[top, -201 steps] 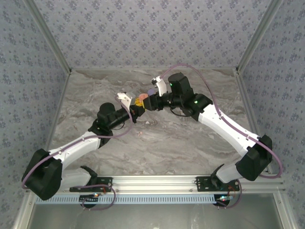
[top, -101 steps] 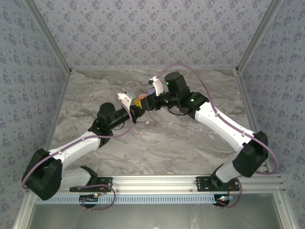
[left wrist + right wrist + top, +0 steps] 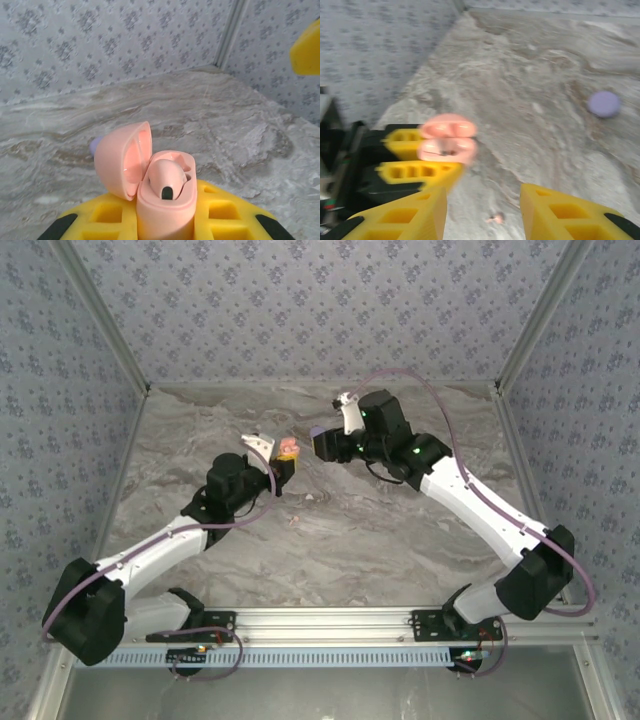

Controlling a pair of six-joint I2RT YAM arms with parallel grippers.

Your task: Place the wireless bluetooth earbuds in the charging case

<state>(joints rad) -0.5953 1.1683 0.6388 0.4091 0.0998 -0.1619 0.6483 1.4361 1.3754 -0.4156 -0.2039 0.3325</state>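
Left wrist view: the left gripper [image 3: 162,227] clamps a salmon-pink plastic charging case [image 3: 165,212], lid up, with one pale pink earbud [image 3: 167,176] seated inside. The right gripper [image 3: 484,197] has its fingers apart, holding nothing.

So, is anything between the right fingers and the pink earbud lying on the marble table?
Nothing visible: the tiny pale pink earbud lies on the bare marble table, framed between the open yellow right fingers.

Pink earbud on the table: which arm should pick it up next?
Probably right. Its gripper is open and empty, with the earbud lying ahead between its fingers; the left gripper is shut on the open case.
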